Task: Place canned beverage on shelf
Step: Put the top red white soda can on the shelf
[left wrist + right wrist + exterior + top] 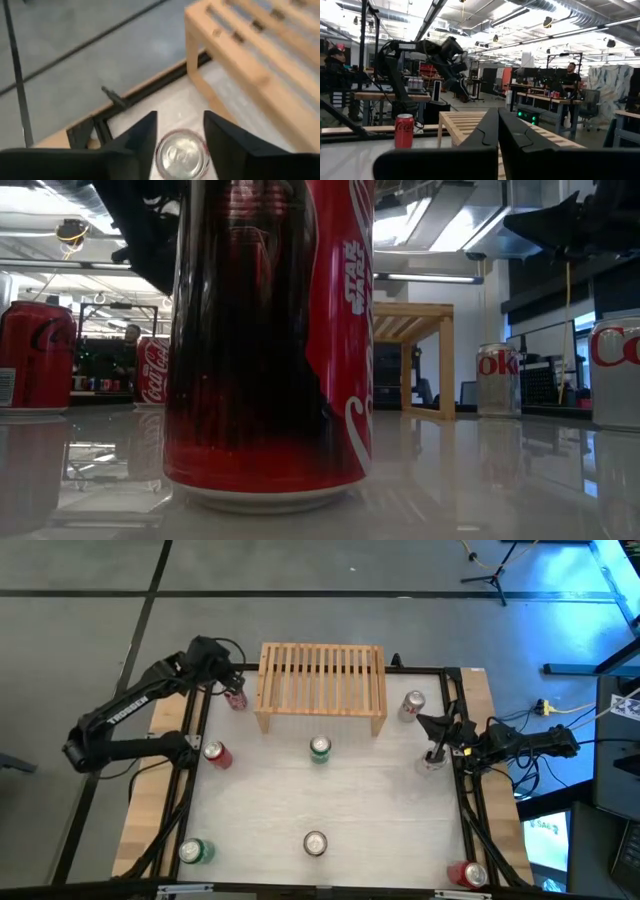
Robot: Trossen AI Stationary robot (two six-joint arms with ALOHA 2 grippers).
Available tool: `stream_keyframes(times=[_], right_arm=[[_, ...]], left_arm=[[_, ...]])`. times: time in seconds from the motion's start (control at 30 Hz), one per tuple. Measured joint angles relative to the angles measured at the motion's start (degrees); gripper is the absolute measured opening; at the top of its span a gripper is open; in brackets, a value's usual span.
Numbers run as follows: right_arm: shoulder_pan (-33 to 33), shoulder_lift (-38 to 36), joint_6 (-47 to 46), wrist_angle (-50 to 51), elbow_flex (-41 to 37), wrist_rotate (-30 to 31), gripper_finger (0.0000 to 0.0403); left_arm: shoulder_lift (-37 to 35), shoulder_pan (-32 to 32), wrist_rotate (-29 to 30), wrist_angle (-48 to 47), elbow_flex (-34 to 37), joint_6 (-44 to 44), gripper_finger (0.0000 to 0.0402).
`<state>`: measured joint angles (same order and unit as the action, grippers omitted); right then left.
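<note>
Left gripper (234, 692) sits at the table's far-left corner, fingers apart above an upright red can (181, 153), just beside the shelf (322, 685). Right gripper (432, 726), fingers together, waits at the right edge.

My left arm reaches out to the far-left corner of the table, elbow bent, wrist angled down — my left gripper (234, 696) hangs there with its fingers (142, 137) spread apart, well above a can top, the pads not touching it. My right arm lies low along the right edge, forearm pointing inward, and my right gripper (432, 727) sits level — fingers (487, 131) pressed together, nothing between them.
</note>
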<state>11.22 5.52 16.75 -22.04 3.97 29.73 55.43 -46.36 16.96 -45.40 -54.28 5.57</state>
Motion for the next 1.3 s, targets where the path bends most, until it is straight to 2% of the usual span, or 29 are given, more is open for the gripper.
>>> stream_keyframes(times=[0.23, 0.4, 0.63, 1.03, 1.3], right_arm=[[0.0, 0.0, 0.0, -0.5, 0.0, -1.9, 0.0001], [0.0, 0.0, 0.3, -0.5, 0.0, -1.9, 0.0001], [0.0, 0.0, 0.6, -0.5, 0.0, -1.8, 0.0001], [0.0, 0.0, 0.7, -0.5, 0.0, -1.9, 0.0001], [0.0, 0.0, 0.7, -0.6, 0.0, -1.9, 0.0001]], left_arm=[[5.1, -3.7, -7.3, -4.4, 0.0, 0.9, 0.0252], [8.9, -4.5, -7.2, -8.6, 0.0, 1.6, 0.0282], [10.6, -4.5, -9.6, -8.2, 0.0, 1.5, 0.0286], [11.0, -4.5, -8.1, -7.7, 2.5, 1.4, 0.0287], [13.1, -4.5, -7.9, -3.2, 4.1, 1.3, 0.0287]])
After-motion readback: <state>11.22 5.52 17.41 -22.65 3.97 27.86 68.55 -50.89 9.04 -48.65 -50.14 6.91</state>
